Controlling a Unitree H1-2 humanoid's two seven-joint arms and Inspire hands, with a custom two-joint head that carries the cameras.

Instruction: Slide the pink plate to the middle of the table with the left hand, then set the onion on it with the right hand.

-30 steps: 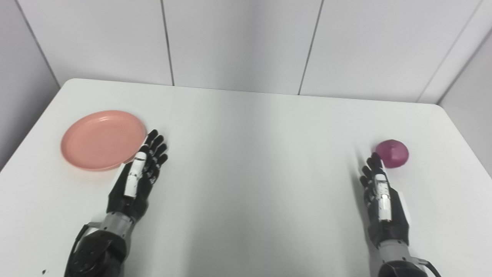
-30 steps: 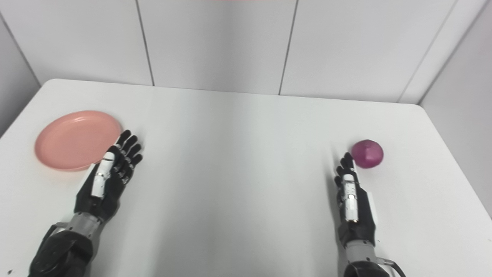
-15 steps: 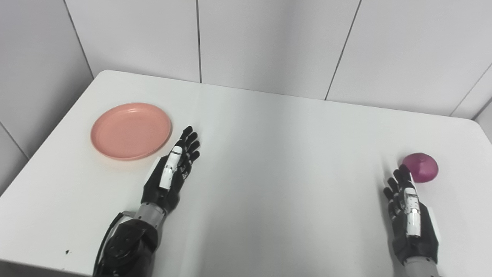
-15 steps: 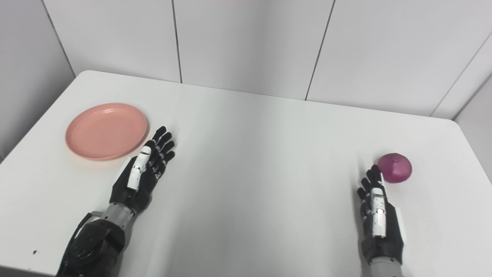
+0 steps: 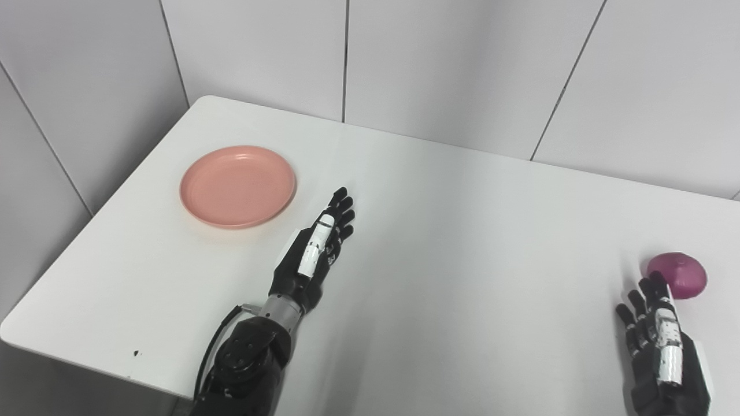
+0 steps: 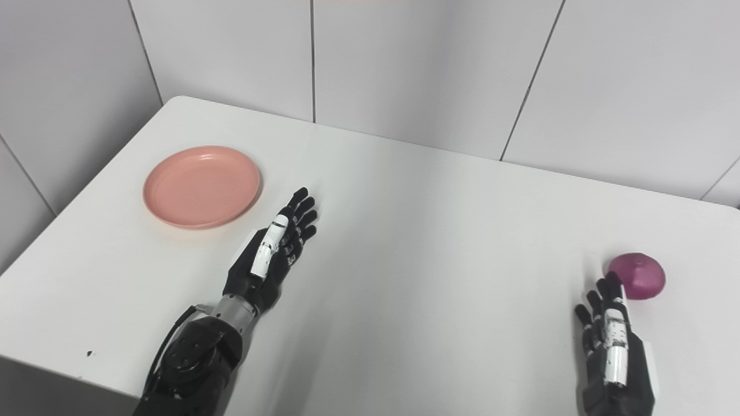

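Observation:
The pink plate point(image 5: 238, 185) lies flat on the left part of the white table point(image 5: 462, 231), nothing on it. My left hand point(image 5: 315, 249) stretches out open just right of the plate's near rim, apart from it. The purple onion point(image 5: 677, 275) rests near the table's right side. My right hand point(image 5: 659, 352) stands open at the bottom right, its fingertips point(image 5: 656, 281) just short of the onion on its near-left side. Neither hand holds anything.
Grey panelled walls close in behind the table and on its left. The table's left edge and rounded near-left corner point(image 5: 11, 335) show, with a small dark speck point(image 5: 136, 352) by the front edge.
The whole picture has shifted right and tilted, so the camera has turned left. The left hand, which overlapped the plate's rim, now shows clear of it.

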